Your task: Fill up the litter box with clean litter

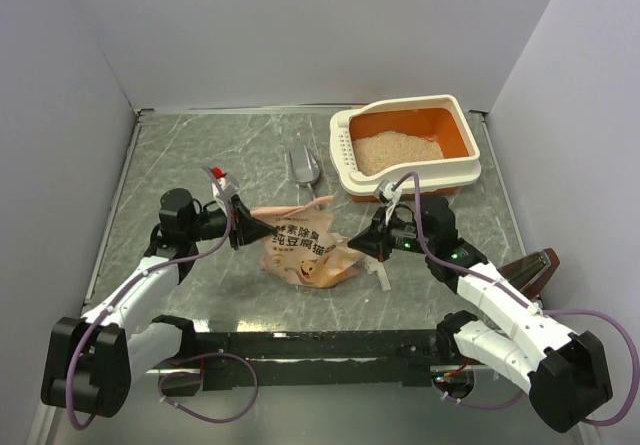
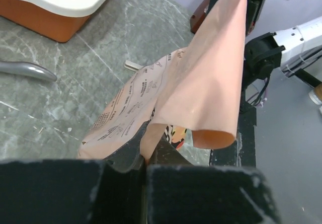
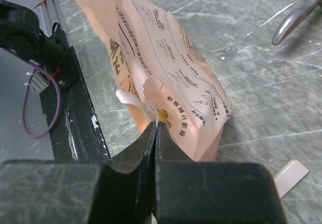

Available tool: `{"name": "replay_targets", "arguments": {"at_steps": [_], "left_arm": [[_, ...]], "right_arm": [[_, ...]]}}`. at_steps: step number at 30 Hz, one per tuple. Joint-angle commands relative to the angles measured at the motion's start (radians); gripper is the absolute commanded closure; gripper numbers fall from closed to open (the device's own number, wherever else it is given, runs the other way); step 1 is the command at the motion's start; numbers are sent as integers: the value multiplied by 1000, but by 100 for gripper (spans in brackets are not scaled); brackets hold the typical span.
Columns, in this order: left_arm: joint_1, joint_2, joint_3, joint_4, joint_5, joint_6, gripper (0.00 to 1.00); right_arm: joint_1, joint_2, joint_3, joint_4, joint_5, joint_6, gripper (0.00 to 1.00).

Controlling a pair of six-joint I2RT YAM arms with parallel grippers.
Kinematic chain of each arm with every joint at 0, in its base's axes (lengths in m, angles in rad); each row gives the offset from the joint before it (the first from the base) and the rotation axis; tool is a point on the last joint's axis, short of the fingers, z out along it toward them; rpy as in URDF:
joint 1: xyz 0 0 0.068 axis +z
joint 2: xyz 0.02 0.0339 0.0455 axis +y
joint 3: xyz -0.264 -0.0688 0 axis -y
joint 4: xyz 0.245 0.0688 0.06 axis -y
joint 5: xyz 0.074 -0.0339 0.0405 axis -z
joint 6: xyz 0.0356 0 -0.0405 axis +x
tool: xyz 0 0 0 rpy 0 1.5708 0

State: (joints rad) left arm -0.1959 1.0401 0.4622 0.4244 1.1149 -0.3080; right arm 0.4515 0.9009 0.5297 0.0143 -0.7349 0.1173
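- The litter box [image 1: 468,135] sits at the far right of the table [image 1: 180,155], with its perforated strip along the left short side.
- The clean litter [image 1: 398,151] lies as a pale beige bed in the orange basin. It covers much of the floor, and bare orange wall shows above it.
- A grey metal scoop [image 1: 303,168] lies on the table just left of the box, apart from it.
- A tan-orange printed bag [image 1: 300,250] lies crumpled near the middle of the table, nearer than the box and scoop, between the two grippers.
- The left gripper [image 1: 266,232] reaches in from the left. In its wrist view its fingers are pressed together on a lifted flap of the bag's edge.
- The right gripper [image 1: 354,245] reaches in from the right. In its wrist view the fingers pinch a small fold at the bag's edge.
- The bag's lower part seems to rest on the table, though the overhead view is too coarse to be sure.
- A small pale flat strip [image 1: 383,277] lies on the table just near of the right gripper.
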Motion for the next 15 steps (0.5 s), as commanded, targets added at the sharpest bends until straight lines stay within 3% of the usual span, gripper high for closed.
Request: {"name": "replay_targets", "arguments": {"at_steps": [1, 2, 5, 8, 14, 15], "left_arm": [[0, -44, 56, -68, -52, 63, 99], [-2, -55, 62, -113, -70, 73, 99], [0, -92, 101, -241, -145, 118, 99], [0, -121, 128, -326, -193, 148, 99], [-2, -213, 130, -409, -245, 165, 99], [-2, -224, 124, -412, -250, 165, 99]], "right_arm": [[-4, 9, 13, -2, -9, 24, 92], [-7, 6, 16, -7, 9, 28, 73], [-11, -16, 10, 4, 43, 53, 54], [-20, -46, -17, 71, 46, 81, 43], [-33, -34, -115, 255, 78, 140, 39], [-33, -33, -138, 353, 87, 156, 39]]}}
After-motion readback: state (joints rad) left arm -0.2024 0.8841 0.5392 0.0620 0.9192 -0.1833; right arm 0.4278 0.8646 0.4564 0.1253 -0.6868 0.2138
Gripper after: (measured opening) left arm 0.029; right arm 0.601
